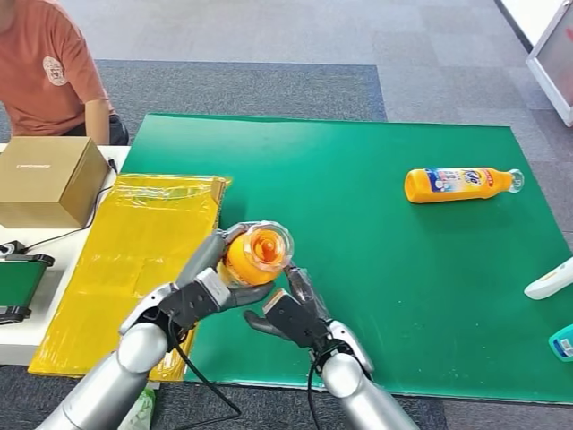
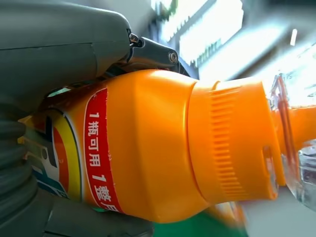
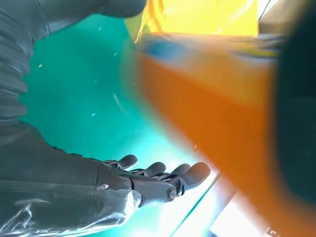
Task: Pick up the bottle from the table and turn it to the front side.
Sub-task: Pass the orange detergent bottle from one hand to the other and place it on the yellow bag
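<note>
Bottle (image 1: 253,258) gripped in left robot hand (image 1: 202,291), above mat (image 1: 379,269).

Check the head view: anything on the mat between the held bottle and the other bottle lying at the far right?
Nothing. In the head view, bare green mat runs from the held bottle in the left hand to the lying bottle.

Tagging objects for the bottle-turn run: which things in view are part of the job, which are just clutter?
Job:
- held orange bottle, gripped by left hand
- right hand, open below it
- green mat

Clutter:
- second orange bottle lying on the mat
- yellow bags
- cardboard box
- white object at the mat's edge
</note>
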Controlling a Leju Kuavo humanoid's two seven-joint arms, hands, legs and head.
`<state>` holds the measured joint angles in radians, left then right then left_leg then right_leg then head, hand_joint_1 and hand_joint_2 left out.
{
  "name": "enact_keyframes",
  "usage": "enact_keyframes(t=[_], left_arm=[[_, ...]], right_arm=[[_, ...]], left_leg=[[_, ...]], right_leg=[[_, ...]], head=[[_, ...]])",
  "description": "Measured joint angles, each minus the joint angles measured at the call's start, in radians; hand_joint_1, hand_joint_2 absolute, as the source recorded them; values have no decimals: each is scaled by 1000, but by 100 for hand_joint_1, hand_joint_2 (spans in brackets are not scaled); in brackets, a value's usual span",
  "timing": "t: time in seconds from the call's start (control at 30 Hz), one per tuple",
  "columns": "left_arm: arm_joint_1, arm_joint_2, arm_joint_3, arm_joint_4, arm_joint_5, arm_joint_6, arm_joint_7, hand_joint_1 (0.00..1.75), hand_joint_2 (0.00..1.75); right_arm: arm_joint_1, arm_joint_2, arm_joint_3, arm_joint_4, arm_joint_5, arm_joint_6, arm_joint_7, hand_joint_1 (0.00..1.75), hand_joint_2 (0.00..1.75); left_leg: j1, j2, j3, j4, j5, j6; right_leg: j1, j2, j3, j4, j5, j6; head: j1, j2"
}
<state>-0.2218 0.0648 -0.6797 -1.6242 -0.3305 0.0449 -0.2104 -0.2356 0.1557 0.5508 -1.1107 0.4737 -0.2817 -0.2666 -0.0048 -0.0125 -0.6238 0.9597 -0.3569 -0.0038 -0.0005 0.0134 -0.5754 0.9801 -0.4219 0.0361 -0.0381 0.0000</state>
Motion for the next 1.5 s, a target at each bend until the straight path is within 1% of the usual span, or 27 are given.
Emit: enact_keyframes(t=[0.07, 0.17, 0.27, 0.33, 0.43, 0.53, 0.6, 0.77, 0.83, 0.93, 1.07, 1.1, 1.2, 1.23, 1.33, 1.4, 1.5], left_arm=[[27, -9, 14, -34, -208, 165, -1, 175, 175], [61, -16, 37, -65, -456, 338, 26, 175, 175], [88, -20, 67, -68, -689, 468, 81, 175, 175], [99, -20, 86, -60, -804, 522, 115, 175, 175], [107, -22, 109, -36, -894, 564, 145, 175, 175], [108, -27, 125, 8, -918, 562, 164, 175, 175], [103, -31, 136, 75, -928, 561, 162, 175, 175], [77, -42, 172, 383, -920, 623, 96, 175, 175], [65, -48, 193, 486, -910, 637, 67, 175, 175], [46, -62, 222, 581, -919, 644, 38, 175, 175], [24, -81, 240, 638, -928, 649, 19, 175, 175], [20, -84, 243, 646, -928, 650, 19, 134, 175], [13, -92, 250, 662, -928, 651, 18, 3, 175], [13, -95, 254, 665, -927, 651, 16, 0, 175], [22, -104, 273, 662, -933, 651, -4, 0, 175], [46, -120, 304, 625, -942, 652, -52, 0, 175], [89, -158, 378, 542, -941, 654, -152, 0, 175]], right_arm=[[8, -3, -22, -10, -1, -15, 11, 0, 175], [15, -6, -65, -24, -4, -45, 19, 0, 175], [13, -9, -118, -47, -13, -70, 21, 0, 175], [12, -10, -152, -70, -18, -78, 21, 0, 175], [11, -12, -189, -104, -22, -81, 20, 0, 175], [11, -12, -212, -138, -36, -90, 4, 0, 175], [11, -14, -221, -175, -56, -97, -9, 0, 175], [21, -28, -232, -334, -119, -123, -54, 0, 175], [34, -36, -234, -404, -129, -133, -73, 0, 175], [52, -44, -233, -487, -132, -142, -86, 0, 175], [70, -52, -220, -559, -125, -153, -94, 0, 175], [73, -54, -216, -570, -124, -154, -95, 0, 175], [79, -59, -208, -595, -123, -158, -97, 0, 175], [81, -60, -205, -600, -122, -160, -97, 0, 175], [87, -67, -195, -613, -118, -170, -101, 0, 175], [93, -72, -186, -617, -114, -174, -99, 0, 175], [100, -83, -177, -618, -106, -171, -89, 0, 175]], left_leg=[[0, 0, 0, 0, 0, 0], [0, 0, 0, 0, 0, 0], [0, 0, 0, 0, 0, 0], [0, 0, 0, 0, 0, 0], [0, 0, 0, 0, 0, 0], [0, 0, 0, 0, 0, 0], [0, 0, 0, 0, 0, 0], [0, 0, 0, 0, 0, 0], [0, 1, 0, 0, 0, 0], [0, 1, -1, 0, 0, 0], [0, 1, -1, 0, 0, 0], [0, 1, -1, 0, 0, 0], [0, 1, -1, 0, 0, 0], [0, 1, -1, 0, 0, 0], [0, 1, -1, 0, 0, 0], [0, 1, -1, 0, 0, 0], [0, 0, -1, 0, 0, 0]], right_leg=[[0, 0, 0, 0, 0, 0], [0, 0, 0, 0, 0, 0], [0, 0, 0, 0, 0, 0], [0, 0, 0, 0, 0, 0], [0, 0, 0, 0, 0, 0], [0, 0, 0, 0, 0, 0], [0, 0, 0, 0, 0, 0], [0, 1, -1, 0, 0, 0], [0, 1, -1, 0, 0, 0], [0, 0, -1, 0, 0, 0], [0, 0, -1, 0, 0, 0], [0, 0, -1, 0, 0, 0], [0, 0, -1, 0, 0, 0], [0, 0, -1, 0, 0, 0], [0, 0, -1, 0, 0, 0], [0, 0, -1, 0, 0, 0], [0, 0, -1, 0, 0, 0]], head=[[0, 0], [0, 0], [0, 0], [0, 0], [0, 0], [0, 0], [0, 0], [0, 0], [0, 0], [0, 0], [0, 0], [0, 0], [0, 0], [0, 0], [0, 0], [0, 0], [0, 0]])
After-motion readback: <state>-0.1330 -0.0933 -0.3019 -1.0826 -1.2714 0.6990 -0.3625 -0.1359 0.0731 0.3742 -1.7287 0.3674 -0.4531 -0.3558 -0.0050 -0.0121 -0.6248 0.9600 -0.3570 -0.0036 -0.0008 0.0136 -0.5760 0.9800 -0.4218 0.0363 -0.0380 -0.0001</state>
